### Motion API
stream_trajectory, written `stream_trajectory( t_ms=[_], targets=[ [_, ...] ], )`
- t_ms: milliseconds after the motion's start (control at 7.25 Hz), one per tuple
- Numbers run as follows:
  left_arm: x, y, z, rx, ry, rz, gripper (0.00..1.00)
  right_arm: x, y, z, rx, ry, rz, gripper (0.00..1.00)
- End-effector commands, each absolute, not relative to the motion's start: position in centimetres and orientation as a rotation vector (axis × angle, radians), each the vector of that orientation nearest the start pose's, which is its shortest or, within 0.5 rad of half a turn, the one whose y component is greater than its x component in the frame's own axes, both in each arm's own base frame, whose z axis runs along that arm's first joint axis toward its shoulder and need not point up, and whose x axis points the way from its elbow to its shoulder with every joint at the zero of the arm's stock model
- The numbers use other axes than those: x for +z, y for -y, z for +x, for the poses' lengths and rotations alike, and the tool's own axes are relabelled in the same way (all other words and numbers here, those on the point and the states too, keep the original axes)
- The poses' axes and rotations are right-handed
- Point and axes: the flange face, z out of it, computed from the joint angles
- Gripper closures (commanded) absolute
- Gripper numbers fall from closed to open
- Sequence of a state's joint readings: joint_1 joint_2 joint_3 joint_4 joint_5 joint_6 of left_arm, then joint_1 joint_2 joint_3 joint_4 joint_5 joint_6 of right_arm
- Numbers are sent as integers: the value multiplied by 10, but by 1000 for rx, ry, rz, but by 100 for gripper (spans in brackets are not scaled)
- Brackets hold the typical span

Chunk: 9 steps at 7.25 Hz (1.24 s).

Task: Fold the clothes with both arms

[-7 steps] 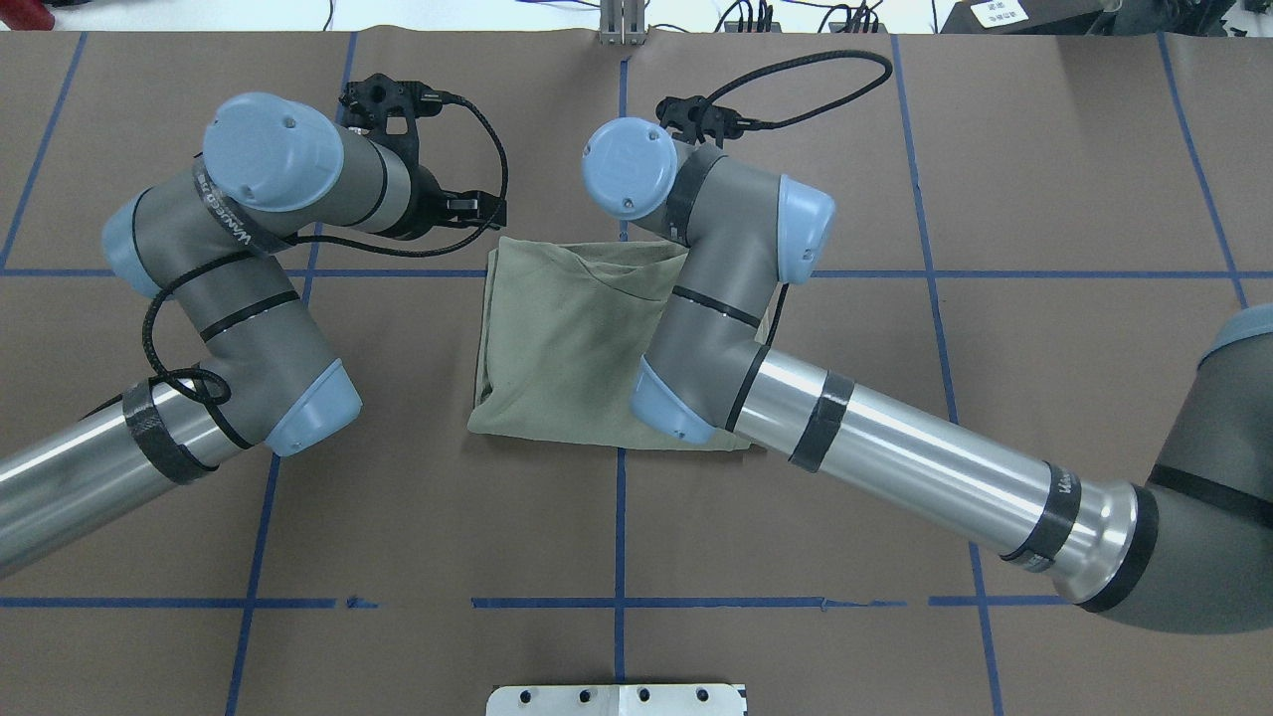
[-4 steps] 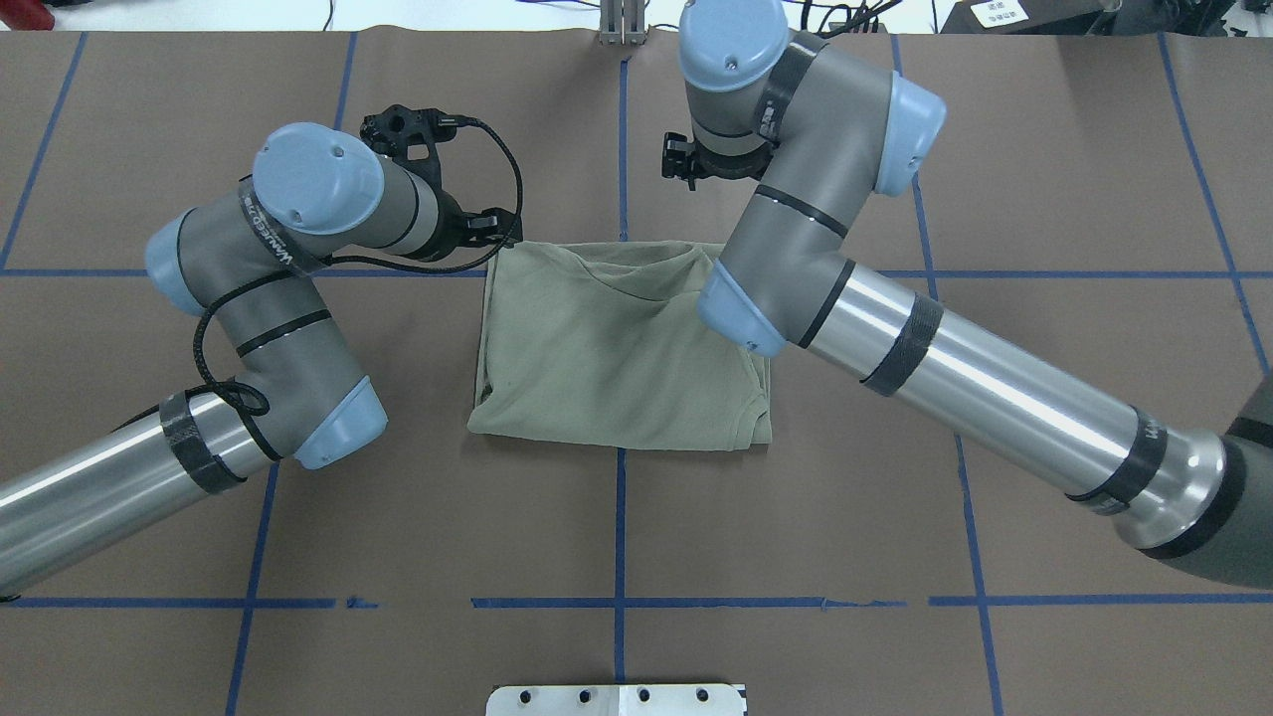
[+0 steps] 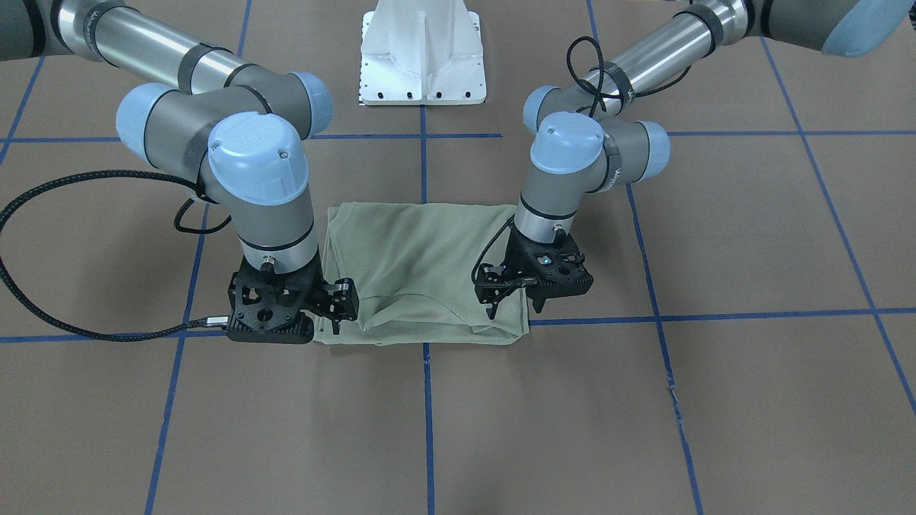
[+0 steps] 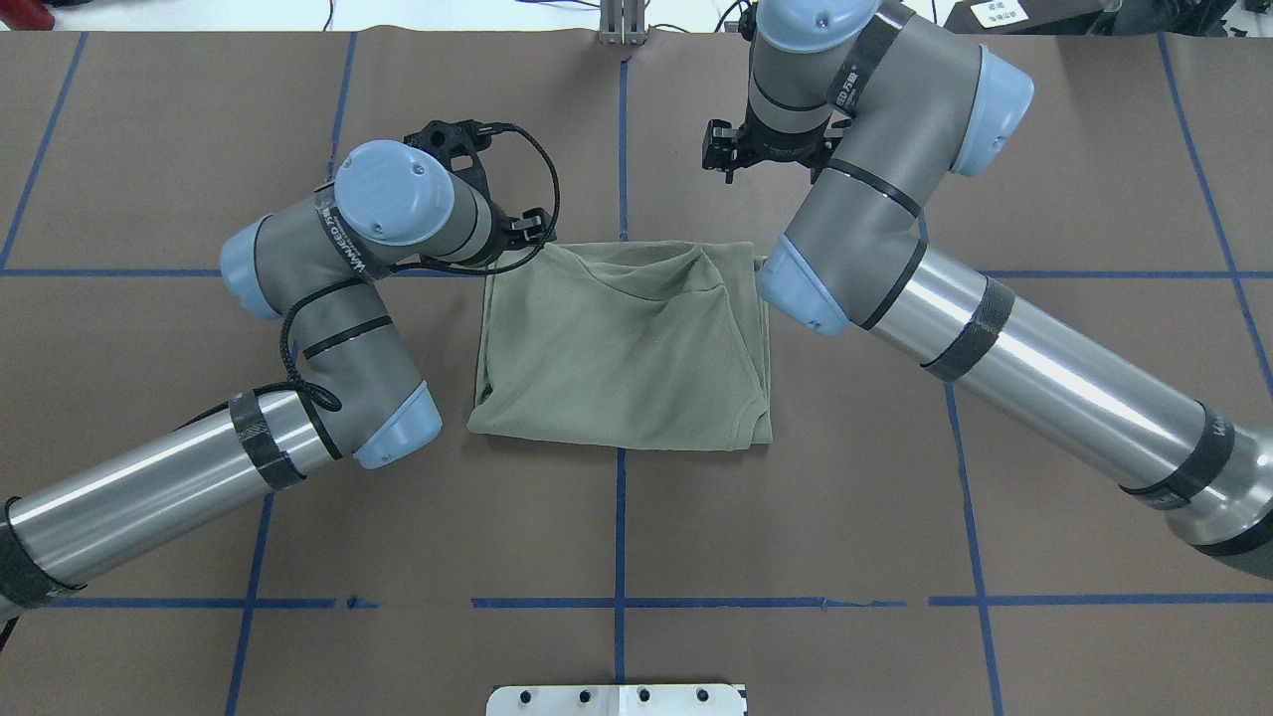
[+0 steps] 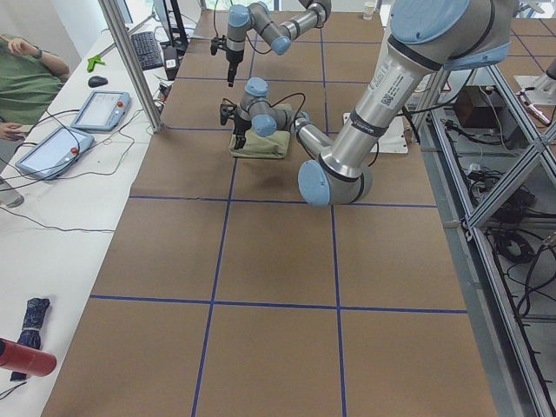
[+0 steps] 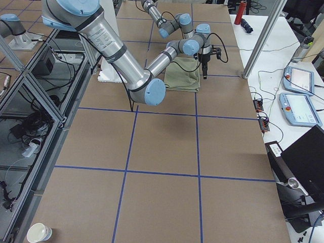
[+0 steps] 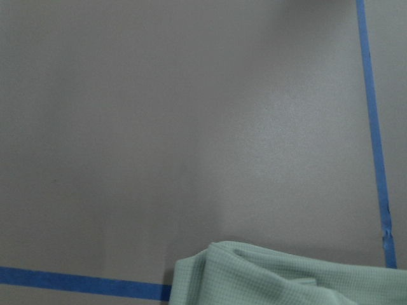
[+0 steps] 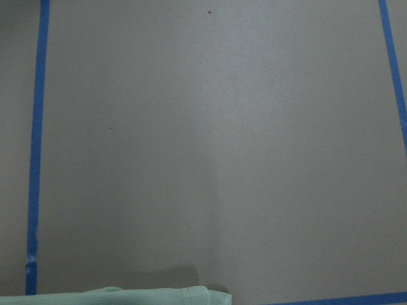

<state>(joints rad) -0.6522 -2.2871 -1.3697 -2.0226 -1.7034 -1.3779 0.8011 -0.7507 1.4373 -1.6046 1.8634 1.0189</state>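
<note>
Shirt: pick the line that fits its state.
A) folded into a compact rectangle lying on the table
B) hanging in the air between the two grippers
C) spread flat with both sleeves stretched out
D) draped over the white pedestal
A: the shirt lies on the table as a folded, roughly rectangular bundle, with no sleeve stretched out and no part lifted.

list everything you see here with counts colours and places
pale sage-green folded knit shirt: one, green, table centre
brown paper-covered table: one, blue tape grid, under everything
white metal pedestal base: one, white, table's robot-side edge
grey tablet-like pendants: two, grey, side bench
red bottle: one, red, side bench
person in green top: one, beside bench
silver-grey left arm, right arm: two, blue joint caps, flanking shirt
black left gripper: one, jaws open, shirt's far corner
black right gripper: one, raised beyond shirt's far edge
</note>
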Motion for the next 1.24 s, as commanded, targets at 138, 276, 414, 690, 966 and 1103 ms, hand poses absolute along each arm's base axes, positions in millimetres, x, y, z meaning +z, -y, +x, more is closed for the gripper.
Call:
stream_trajectory(
  t_ms=[138, 276, 414, 690, 966, 1103],
  targets=[
    [265, 554, 544, -387, -927, 275, 37, 223, 611, -448, 145, 679, 185, 0],
    [265, 547, 551, -376, -928, 269, 38, 225, 611, -448, 146, 676, 184, 0],
    [265, 542, 556, -367, -929, 265, 39, 227, 610, -447, 148, 675, 183, 0],
    [269, 539, 558, -358, -923, 263, 77, 226, 610, -447, 151, 677, 182, 0],
    [278, 540, 555, -338, -903, 281, 100, 226, 610, -447, 152, 677, 182, 0],
    [279, 546, 549, -310, -883, 327, 100, 227, 610, -448, 151, 676, 180, 0]
  ],
)
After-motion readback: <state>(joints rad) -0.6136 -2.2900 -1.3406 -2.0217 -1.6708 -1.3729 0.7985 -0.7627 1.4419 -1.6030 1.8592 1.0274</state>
